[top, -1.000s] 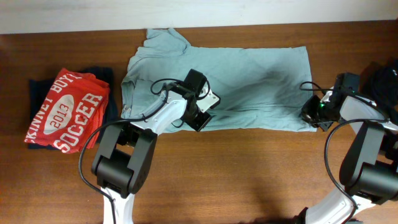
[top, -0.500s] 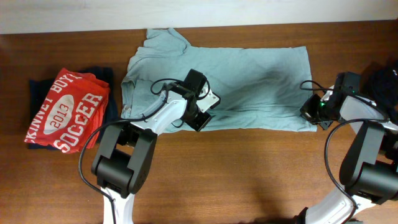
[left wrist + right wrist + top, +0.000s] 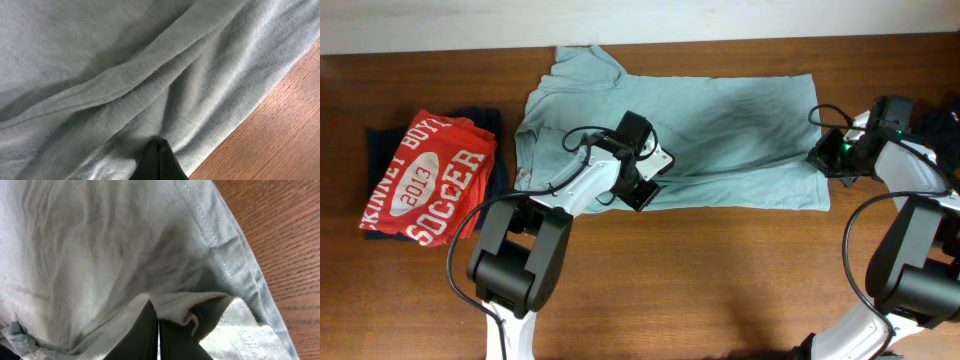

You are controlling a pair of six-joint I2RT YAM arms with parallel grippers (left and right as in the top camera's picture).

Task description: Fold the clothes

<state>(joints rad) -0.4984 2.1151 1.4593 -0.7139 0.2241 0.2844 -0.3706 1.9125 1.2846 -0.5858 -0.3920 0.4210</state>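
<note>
A pale grey-green T-shirt lies spread across the far middle of the wooden table, partly doubled over. My left gripper is shut on the shirt's near edge; in the left wrist view the closed fingers pinch a fold of the fabric. My right gripper is shut on the shirt's right hem and holds it lifted; the right wrist view shows the fingers clamped on the raw edge of the cloth.
A folded red "soccer 2013" shirt lies on a folded dark navy garment at the left. A dark garment lies at the right edge. Bare wood runs along the near side.
My right gripper has moved toward the far side and slightly right, pulling the shirt's right hem up with it. The left gripper has stayed put.
</note>
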